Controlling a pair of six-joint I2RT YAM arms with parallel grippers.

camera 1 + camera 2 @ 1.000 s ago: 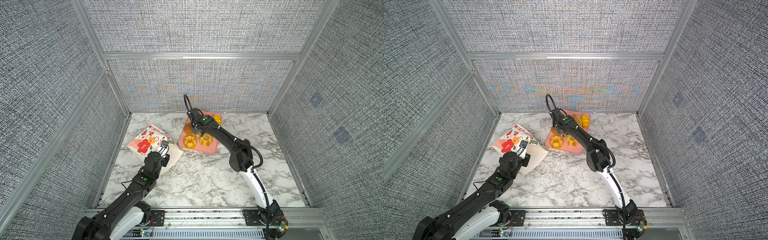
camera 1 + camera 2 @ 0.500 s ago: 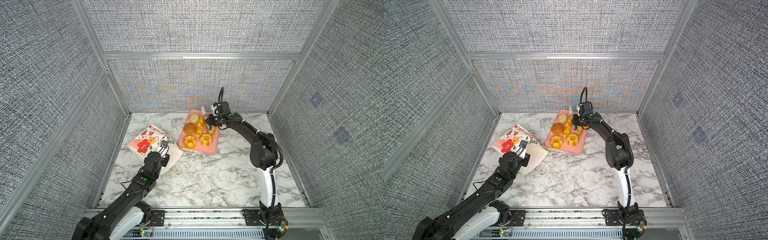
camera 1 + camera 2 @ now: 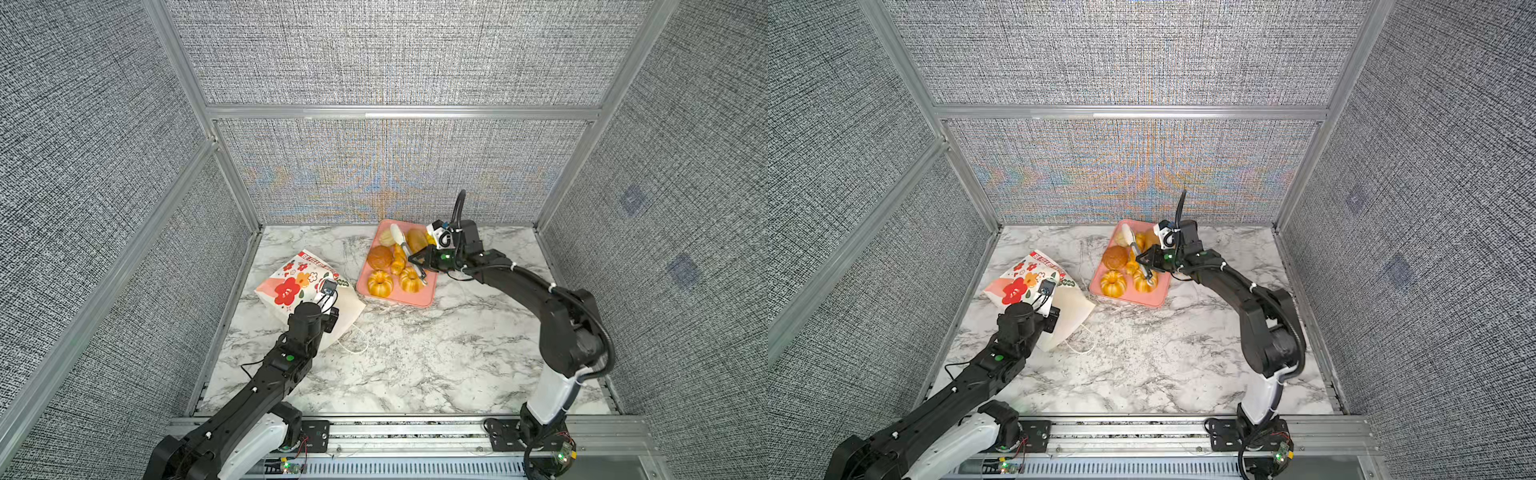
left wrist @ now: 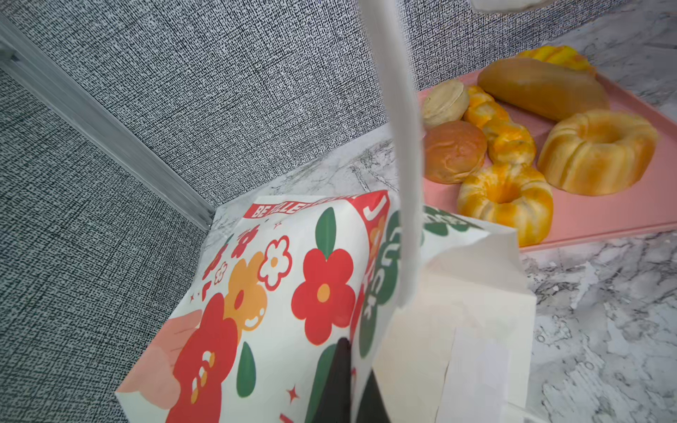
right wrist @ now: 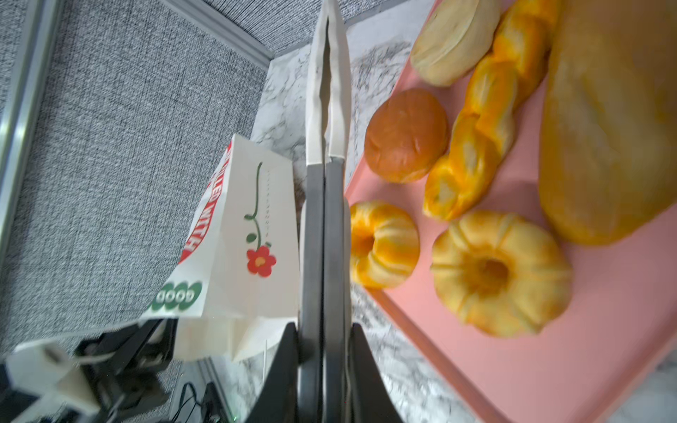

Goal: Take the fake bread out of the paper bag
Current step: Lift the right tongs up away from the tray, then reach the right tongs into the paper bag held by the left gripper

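Note:
The paper bag lies on its side at the left, and its inside is hidden. My left gripper is shut on a fold of the bag, near its mouth. Several fake bread pieces rest on the pink tray: a brown bun, two ring cakes, a twisted stick, a long loaf. My right gripper hovers over the tray's right side. It is shut on grey tongs whose white tips are closed and hold nothing.
The tray sits at the back centre of the marble table, close to the rear wall. The bag's white cord handle trails on the marble. Grey walls and aluminium posts enclose the workspace.
My right arm has risen a little and turned above the tray, tongs still in its grip. The left arm and the bag have stayed put.

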